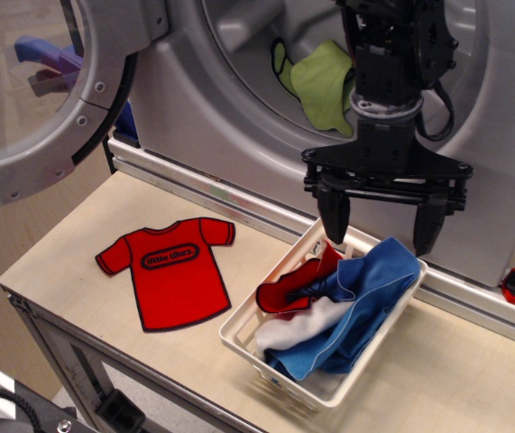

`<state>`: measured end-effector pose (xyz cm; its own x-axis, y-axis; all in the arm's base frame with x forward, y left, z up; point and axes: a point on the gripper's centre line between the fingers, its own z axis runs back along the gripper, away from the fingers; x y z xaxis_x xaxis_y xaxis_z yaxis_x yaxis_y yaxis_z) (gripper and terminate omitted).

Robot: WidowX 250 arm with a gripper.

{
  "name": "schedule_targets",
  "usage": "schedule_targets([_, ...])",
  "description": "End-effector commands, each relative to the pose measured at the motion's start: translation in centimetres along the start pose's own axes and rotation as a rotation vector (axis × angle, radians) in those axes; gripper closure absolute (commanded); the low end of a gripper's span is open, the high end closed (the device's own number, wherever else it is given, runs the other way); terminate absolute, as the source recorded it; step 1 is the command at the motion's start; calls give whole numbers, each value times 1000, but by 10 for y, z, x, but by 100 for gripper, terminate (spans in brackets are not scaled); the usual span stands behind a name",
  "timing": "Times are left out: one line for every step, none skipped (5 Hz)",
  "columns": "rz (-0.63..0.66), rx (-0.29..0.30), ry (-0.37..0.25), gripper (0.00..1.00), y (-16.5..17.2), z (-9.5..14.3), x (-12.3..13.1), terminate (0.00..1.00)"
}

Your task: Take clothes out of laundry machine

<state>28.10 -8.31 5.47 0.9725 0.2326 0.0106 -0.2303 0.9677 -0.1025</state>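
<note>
The gripper [381,230] hangs above the white basket [239,330], jaws spread wide and empty. A lime-green garment [322,83] lies inside the laundry machine [205,117] drum, behind the gripper.

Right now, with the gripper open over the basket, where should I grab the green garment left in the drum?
Take the green garment at its bunched middle fold, coming straight in through the drum opening from the front. It lies crumpled against the drum's lower wall, so the raised folds probably give the open gripper the most to pinch.
</note>
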Motion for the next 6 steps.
schedule_targets([0,0,0,0,0,0,0,0])
schedule_targets([-28,20,-61,0,22,7,22,0])
schedule_targets([-62,8,-141,0,37,24,39,0])
schedule_targets([-59,-18,-182,0,50,41,58,0])
schedule_targets([5,-75,-174,0,53,50,86,0])
schedule_targets([26,-86,-249,0,54,54,104,0])
